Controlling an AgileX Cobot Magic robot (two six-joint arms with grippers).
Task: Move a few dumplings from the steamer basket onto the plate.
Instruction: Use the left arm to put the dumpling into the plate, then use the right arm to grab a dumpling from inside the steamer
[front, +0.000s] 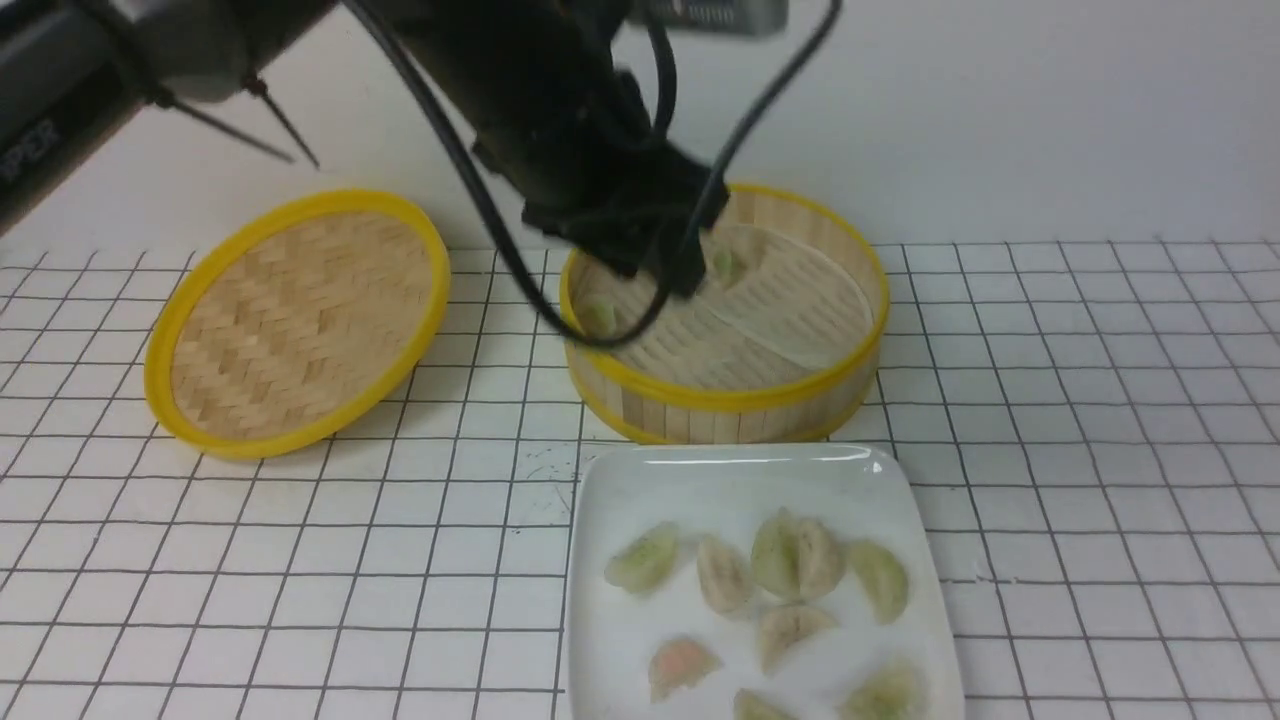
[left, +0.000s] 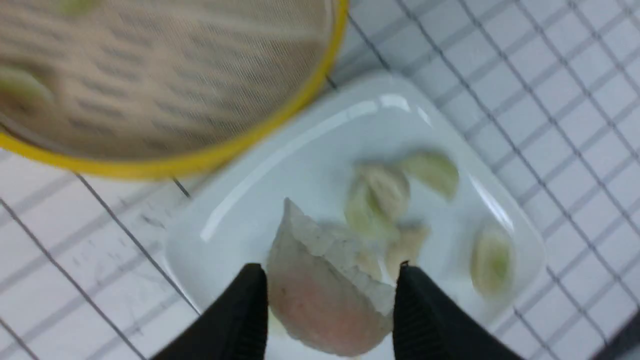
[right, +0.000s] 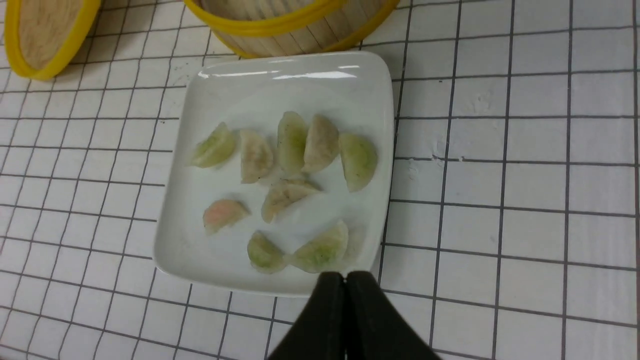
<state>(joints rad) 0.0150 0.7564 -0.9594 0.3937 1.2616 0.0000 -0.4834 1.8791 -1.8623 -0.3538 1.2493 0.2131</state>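
A pink and beige pleated dumpling (left: 325, 300) is gripped between the black left fingers (left: 425, 315), which are spread to its width and pressed against its two sides. In the front view these fingers are seen over the inside of the round bamboo steamer basket with yellow rims (front: 720, 400), close to its far left wall. Whether the gripped dumpling is clear of the basket floor cannot be told.

Two pale green dumplings are seen in the basket: one (front: 725, 265) just beside the fingers and one (front: 600, 315) near the left wall. A pale liner sheet (front: 800, 300) is spread over the slatted floor.

The glossy white square plate with rounded corners (front: 700, 480) is placed just in front of the basket on the white tabletop ruled with dark grid lines (front: 1100, 450). Nine dumplings are counted on it in the right wrist view. Five are set in a rough row, among them a green one (right: 215, 147) at one end. A beige one (right: 287, 195) and a pink one (right: 222, 214) lie in front of that row, and two green ones (right: 320, 250) lie near the plate's edge.

The black right fingers (right: 325, 310) are pressed together with nothing between them, and are held over the plate's near edge.

A shallow woven bamboo lid with a yellow rim (front: 300, 320) is laid on the tabletop to the left of the basket, apart from it.
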